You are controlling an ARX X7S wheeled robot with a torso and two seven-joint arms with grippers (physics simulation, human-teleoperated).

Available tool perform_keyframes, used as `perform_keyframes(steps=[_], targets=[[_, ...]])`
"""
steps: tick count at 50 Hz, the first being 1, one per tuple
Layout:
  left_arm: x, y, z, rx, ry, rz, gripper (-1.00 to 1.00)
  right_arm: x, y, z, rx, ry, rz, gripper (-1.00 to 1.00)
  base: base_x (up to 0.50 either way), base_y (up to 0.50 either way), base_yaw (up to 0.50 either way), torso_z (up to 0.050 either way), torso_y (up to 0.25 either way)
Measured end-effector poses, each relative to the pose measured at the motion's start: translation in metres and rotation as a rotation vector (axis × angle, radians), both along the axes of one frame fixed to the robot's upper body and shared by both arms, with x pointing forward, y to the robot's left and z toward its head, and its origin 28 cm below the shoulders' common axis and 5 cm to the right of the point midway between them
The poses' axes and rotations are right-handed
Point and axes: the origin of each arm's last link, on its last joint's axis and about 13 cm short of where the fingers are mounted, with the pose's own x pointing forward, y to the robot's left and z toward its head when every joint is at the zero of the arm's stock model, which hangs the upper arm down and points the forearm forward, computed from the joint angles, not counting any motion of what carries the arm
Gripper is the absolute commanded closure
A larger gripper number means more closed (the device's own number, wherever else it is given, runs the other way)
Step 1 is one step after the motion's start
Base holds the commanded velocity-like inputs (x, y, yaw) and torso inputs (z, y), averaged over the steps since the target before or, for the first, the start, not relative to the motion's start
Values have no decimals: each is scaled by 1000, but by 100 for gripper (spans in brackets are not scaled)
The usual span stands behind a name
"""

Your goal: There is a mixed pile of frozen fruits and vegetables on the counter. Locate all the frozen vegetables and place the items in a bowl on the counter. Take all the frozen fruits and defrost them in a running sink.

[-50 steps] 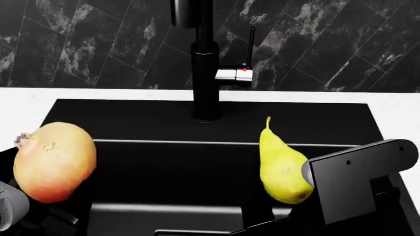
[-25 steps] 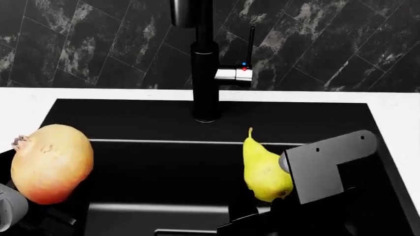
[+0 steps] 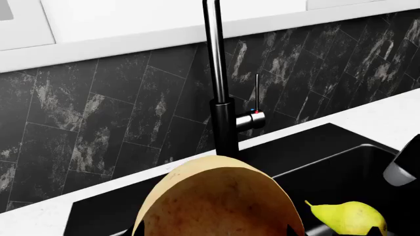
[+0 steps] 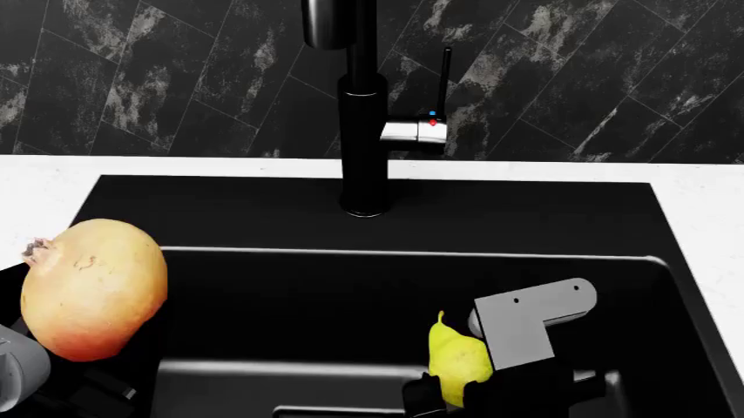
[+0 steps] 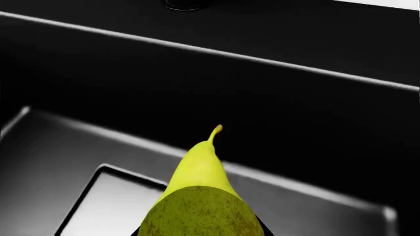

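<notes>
Pear (image 4: 457,364) clamped in right jaws, low inside sink (image 4: 348,287).

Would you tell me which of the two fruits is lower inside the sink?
The yellow pear, held by the right gripper; the round orange fruit stays above the rim.

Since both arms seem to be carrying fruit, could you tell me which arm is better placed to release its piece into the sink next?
Probably the right. Its gripper holds the pear low inside the sink basin, while the left gripper's round orange fruit sits at the basin's left edge, higher up.
</notes>
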Motion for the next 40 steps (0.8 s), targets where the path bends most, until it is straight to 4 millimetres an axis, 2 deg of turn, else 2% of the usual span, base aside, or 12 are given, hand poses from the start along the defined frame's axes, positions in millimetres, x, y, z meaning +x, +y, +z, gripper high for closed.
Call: perform_keyframes(steps=[21,34,35,40], targets=[[0,1,-2,1,3,2,100,13,-6,-45,-21,149,-27,100,0,0,0,0,0],[0,1,-3,2,4,3,100,12,-7,-57,-20,189,-42,100,0,0,0,0,0],[0,1,-3,3,4,2,100,12,-7,-57,-20,189,-43,-100,0,0,0,0,0],[0,1,-4,4,5,0,100,10,-8,-48,-34,154,-49,-100,0,0,0,0,2]])
